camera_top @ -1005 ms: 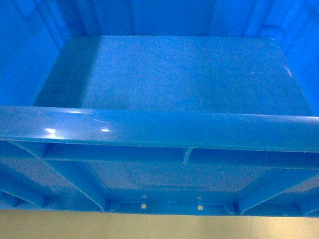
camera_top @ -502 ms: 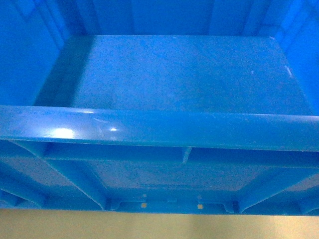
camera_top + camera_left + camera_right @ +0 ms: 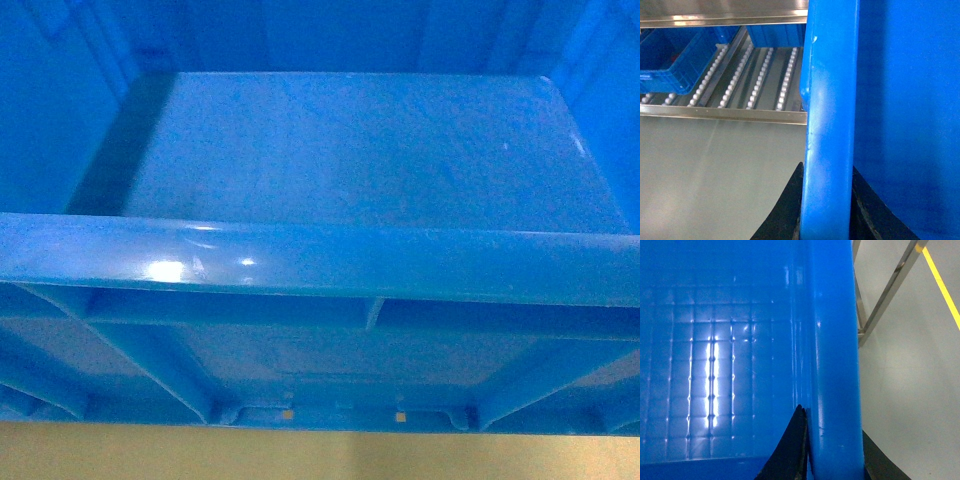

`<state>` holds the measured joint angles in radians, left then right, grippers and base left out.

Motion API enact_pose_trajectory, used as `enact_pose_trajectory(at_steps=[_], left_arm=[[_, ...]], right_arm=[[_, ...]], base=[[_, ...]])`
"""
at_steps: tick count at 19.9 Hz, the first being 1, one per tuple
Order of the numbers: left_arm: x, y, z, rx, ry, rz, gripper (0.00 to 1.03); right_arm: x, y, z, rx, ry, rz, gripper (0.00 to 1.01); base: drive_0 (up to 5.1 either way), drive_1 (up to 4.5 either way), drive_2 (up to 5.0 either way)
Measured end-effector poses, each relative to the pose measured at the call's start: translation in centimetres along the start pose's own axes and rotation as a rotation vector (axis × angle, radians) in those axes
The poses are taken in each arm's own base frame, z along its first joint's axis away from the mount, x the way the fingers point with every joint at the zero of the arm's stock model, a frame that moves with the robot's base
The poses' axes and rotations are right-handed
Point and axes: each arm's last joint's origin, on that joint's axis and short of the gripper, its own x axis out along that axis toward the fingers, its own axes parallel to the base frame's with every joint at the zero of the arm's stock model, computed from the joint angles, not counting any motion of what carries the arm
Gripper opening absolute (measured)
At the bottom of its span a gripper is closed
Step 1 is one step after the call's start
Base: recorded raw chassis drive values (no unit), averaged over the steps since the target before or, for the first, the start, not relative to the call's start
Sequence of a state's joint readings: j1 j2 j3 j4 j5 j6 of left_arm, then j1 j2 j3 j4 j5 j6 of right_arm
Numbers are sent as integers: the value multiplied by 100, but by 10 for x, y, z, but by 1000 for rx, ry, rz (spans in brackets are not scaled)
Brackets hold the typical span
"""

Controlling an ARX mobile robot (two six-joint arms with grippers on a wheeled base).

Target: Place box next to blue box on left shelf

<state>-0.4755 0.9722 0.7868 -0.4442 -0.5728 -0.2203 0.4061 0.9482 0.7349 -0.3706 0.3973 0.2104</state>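
Observation:
The box [image 3: 350, 150], a large bright-blue open-top crate, fills the head view, with its thick near rim [image 3: 320, 262] across the middle and ribbed bracing below it. My left gripper [image 3: 827, 172] is shut on the box's side rim [image 3: 830, 100], one black finger on each side. My right gripper [image 3: 832, 422] is shut on the opposite rim [image 3: 835, 340]. In the left wrist view a blue box [image 3: 670, 60] sits at the left on a roller shelf [image 3: 760, 80], ahead of the held box.
A second blue bin [image 3: 775, 34] stands further back on the roller shelf, behind its metal front rail [image 3: 720, 114]. Grey floor [image 3: 715, 175] lies below. A slanted metal frame bar [image 3: 885, 295] and a yellow floor line [image 3: 940, 285] are at the right in the right wrist view.
The glare on the box's near rim has slid to the right and the shadow on its floor has narrowed. The box keeps its place in the head view.

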Motion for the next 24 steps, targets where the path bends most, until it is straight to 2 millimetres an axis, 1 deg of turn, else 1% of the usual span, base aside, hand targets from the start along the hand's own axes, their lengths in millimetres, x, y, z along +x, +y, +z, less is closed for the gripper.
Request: enact_pose_trajectory(at_steps=[24], left_arm=[[0, 0, 0, 0, 0, 0, 13]], right_arm=[[0, 0, 0, 0, 1, 0, 11]], base=[[-505, 240, 240]])
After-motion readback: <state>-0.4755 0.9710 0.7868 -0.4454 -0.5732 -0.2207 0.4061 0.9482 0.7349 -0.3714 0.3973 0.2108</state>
